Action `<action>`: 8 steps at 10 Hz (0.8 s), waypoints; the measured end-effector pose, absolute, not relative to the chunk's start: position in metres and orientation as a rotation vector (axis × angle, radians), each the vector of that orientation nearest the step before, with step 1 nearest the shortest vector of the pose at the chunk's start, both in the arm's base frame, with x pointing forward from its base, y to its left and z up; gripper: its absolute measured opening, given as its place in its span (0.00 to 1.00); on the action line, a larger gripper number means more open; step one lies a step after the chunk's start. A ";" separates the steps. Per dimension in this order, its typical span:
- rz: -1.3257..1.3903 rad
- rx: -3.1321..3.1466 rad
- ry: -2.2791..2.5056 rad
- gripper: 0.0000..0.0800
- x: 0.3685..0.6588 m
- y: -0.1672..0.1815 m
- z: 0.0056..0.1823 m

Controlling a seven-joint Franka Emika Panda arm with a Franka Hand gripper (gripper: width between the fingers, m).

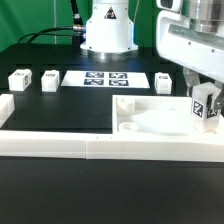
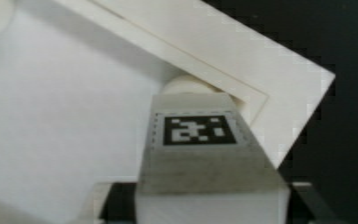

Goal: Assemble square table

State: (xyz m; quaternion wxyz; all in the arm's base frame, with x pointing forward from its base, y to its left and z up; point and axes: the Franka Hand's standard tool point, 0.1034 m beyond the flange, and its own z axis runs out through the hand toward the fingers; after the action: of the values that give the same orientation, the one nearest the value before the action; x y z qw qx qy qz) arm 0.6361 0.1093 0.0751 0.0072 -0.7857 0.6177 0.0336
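Progress: no leg looks fitted yet | gripper (image 1: 205, 103) clenched on one leg block (image 2: 197, 150), upright at a corner of the tabletop (image 1: 150, 122) | three spare leg blocks (image 1: 18, 80) (image 1: 50, 78) (image 1: 165, 78) loose beyond tabletop, flanking marker board (image 1: 105, 77) | left: seat all four legs

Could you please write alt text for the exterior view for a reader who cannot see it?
The gripper holds a tagged leg block over the white square tabletop; three more leg blocks and the marker board lie farther back.
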 end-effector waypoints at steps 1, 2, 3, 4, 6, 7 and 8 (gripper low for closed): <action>0.105 -2.370 2.042 0.36 0.635 0.109 0.075; 0.102 -2.321 2.104 0.36 0.634 0.111 0.075; 0.102 -2.362 2.057 0.36 0.634 0.110 0.075; 0.072 -2.427 1.955 0.36 0.636 0.111 0.076; -0.065 -2.582 1.636 0.74 0.629 0.115 0.077; -0.136 -2.684 1.418 0.74 0.629 0.117 0.077; -0.172 -2.738 1.297 0.80 0.627 0.117 0.074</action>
State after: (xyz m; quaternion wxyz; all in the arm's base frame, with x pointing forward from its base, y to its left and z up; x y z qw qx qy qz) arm 0.6266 0.1168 0.0743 0.0534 -0.9011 0.4266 -0.0566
